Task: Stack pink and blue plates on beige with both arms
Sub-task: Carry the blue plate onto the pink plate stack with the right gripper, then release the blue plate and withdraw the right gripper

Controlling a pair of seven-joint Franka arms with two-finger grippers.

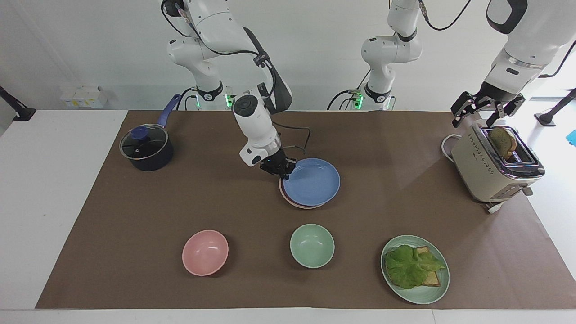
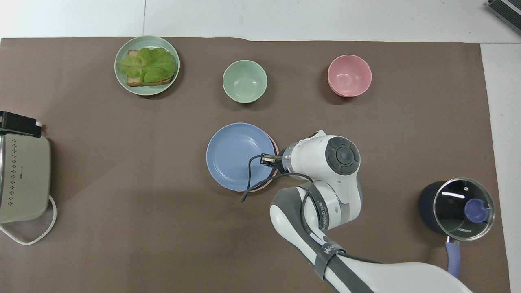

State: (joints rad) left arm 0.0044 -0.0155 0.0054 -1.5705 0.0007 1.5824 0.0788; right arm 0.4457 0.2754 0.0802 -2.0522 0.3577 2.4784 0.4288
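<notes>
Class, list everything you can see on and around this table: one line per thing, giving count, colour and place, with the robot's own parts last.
blue plate: 1, medium blue, mid-table, top of the stack
pink plate: 1, pale pink, under the blue plate, only an edge shows
pink bowl: 1, pink, farther from the robots, toward the right arm's end
green bowl: 1, pale green, beside the pink bowl
green plate: 1, pale green, holds lettuce and toast, toward the left arm's end
toaster: 1, beige, bread in its slot, left arm's end
pot: 1, dark blue, glass lid, right arm's end
right gripper: 1, black, at the blue plate's rim
left gripper: 1, black, open, over the toaster
</notes>
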